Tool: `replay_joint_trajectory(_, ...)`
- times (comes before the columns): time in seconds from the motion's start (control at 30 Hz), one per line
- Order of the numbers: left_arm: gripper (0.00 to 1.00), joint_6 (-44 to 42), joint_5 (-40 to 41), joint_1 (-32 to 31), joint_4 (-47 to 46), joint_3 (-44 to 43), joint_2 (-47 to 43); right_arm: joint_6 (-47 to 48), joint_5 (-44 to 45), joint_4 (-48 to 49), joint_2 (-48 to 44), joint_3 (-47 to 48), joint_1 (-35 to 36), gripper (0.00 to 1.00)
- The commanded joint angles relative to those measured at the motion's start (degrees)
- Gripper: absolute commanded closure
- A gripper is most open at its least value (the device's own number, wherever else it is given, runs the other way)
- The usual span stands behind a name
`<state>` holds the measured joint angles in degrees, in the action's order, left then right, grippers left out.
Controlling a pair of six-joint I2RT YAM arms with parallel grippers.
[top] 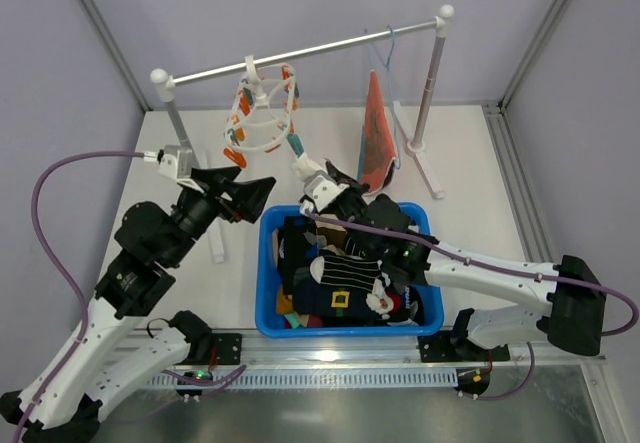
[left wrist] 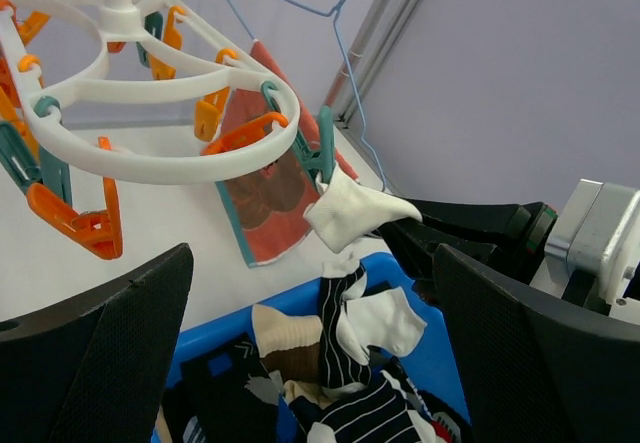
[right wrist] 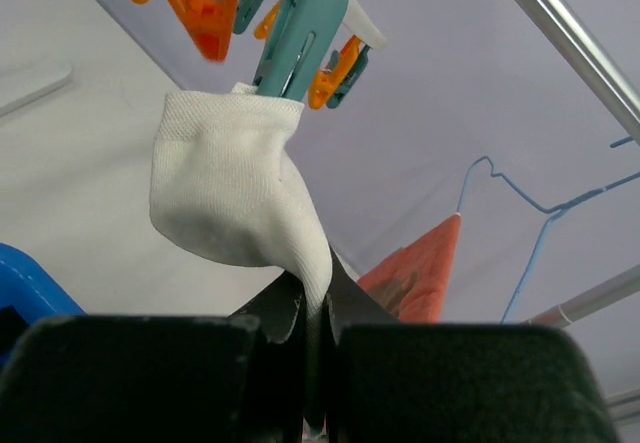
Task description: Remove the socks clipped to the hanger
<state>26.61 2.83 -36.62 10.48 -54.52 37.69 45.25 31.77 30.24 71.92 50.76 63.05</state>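
Sock removal at the drying rack: my right gripper (right wrist: 315,308) has its fingers pinched tight on the lower end of a white sock (right wrist: 235,188). The sock's top edge is clipped in a teal peg (right wrist: 300,38) at upper centre of the right wrist view. Overhead, the white ring hanger (top: 262,103) hangs from the rail (top: 330,48) at upper centre. My left gripper (top: 240,191) stands wide, holding nothing, by the upper left corner of a blue basket (top: 264,293).
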Motion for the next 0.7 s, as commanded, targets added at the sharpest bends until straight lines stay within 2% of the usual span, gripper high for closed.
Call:
replay_joint_trajectory(0.0,0.0,0.11,-2.21,0.15,-3.97,0.56,0.36,-4.9,-3.45,0.44,-2.22,0.48,0.32,0.95)
replay_joint_trajectory(0.1,0.0,0.9,-6.41,0.15,-8.0,2.66,0.8,-10.17,-10.75,-1.76,-4.33,-0.93,0.24,0.95)
replay_joint_trajectory(0.27,0.0,1.86,-12.4,0.15,-20.57,7.32,2.82,-15.1,-19.1,-3.69,-7.32,-2.6,0.32,0.96)
replay_joint_trajectory(0.43,0.0,5.64,-16.97,0.06,-27.6,9.95,2.57,-16.6,-21.05,-4.57,-9.08,-3.91,0.32,0.95)
replay_joint_trajectory(0.67,0.0,7.75,-17.15,0.06,-31.57,10.93,2.82,-17.31,-22.01,-3.35,-7.94,-5.49,0.32,0.96)
